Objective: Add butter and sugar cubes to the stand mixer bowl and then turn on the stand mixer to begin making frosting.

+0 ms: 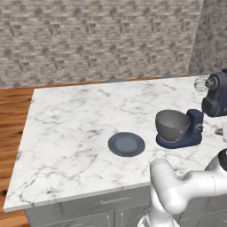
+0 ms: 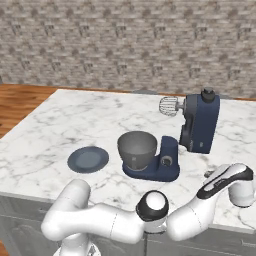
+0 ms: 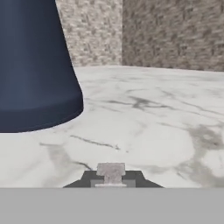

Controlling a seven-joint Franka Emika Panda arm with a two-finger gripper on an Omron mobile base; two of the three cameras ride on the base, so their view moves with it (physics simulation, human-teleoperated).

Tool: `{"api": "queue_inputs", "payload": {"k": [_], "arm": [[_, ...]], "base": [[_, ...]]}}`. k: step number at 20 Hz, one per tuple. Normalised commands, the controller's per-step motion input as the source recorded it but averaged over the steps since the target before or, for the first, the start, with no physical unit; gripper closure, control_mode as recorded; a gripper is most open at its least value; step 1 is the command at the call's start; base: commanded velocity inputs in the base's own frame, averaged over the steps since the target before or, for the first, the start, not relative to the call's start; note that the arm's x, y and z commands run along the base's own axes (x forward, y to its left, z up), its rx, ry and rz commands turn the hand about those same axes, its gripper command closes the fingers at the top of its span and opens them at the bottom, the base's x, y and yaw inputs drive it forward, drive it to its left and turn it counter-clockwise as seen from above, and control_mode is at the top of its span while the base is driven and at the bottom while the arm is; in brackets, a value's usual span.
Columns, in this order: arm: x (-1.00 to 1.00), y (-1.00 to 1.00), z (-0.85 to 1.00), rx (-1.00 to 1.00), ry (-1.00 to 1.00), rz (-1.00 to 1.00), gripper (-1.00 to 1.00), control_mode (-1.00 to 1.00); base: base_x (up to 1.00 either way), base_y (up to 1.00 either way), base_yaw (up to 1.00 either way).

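The navy stand mixer [image 1: 216, 95] [image 2: 200, 122] stands on the marble counter with its head tilted back and its whisk lifted. The grey stand mixer bowl [image 1: 172, 125] [image 2: 137, 148] sits on the mixer's base and looks empty from here. My gripper [image 2: 206, 174] [image 1: 220, 131] [image 3: 111, 177] is low over the counter just right of the mixer, whose navy body [image 3: 35, 65] looms at the left of the hand view. The jaws are shut with nothing between them. The butter is out of view.
A flat dark blue-grey plate [image 1: 126, 144] [image 2: 88, 159] lies left of the bowl. The marble counter [image 1: 75, 124] stretches wide to the left, with its front edge near my arm. A brick wall runs behind, with wooden floor on the left.
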Motion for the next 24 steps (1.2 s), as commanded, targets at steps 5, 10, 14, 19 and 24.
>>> {"api": "queue_inputs", "payload": {"k": [5, 10, 14, 19, 24], "arm": [[-0.71, 0.19, 0.12, 0.00, -0.05, 0.00, 1.00, -1.00], [-0.68, 0.55, 0.14, 0.00, -0.05, 0.00, 1.00, -1.00], [-0.57, 0.70, 0.13, 0.00, -0.05, 0.00, 1.00, -1.00], [-0.50, 0.92, 0.16, -0.03, -0.05, 0.00, 1.00, -1.00], [-0.49, 0.84, 0.22, -0.04, -0.09, 0.00, 1.00, -1.00]], "base": [[0.00, 0.00, 0.00], [0.00, 0.00, 0.00], [0.00, 0.00, 0.00], [0.00, 0.00, 0.00], [0.00, 0.00, 0.00]]}}
